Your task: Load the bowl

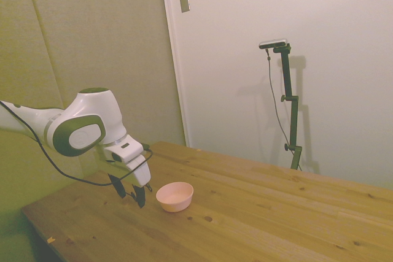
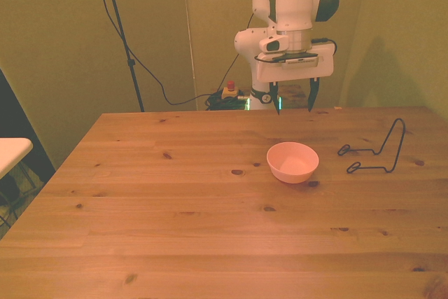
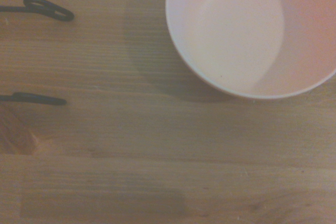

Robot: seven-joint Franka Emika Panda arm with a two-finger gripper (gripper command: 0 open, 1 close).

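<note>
We see the bowl sitting upright on the wooden table, a little toward the front view's right of the table's middle. It is pale pink, round and shallow, and nothing lies inside it; the wrist view shows its bare inner wall and floor from straight above.

The gripper hangs above the table at roughly 12 o'clock from the bowl in the front view, beyond it and apart from it. Its 2 dark fingers point down and stand spread, with a clear gap between them and nothing held. In the side view the gripper sits just beside the bowl at about 9 o'clock, its fingertips low near the wood but not touching the rim.

A thin black wire rack rests on the table at 3 o'clock from the bowl in the front view, near it but apart. We count 2 of its looped feet in the wrist view, lying flat on the boards.
</note>
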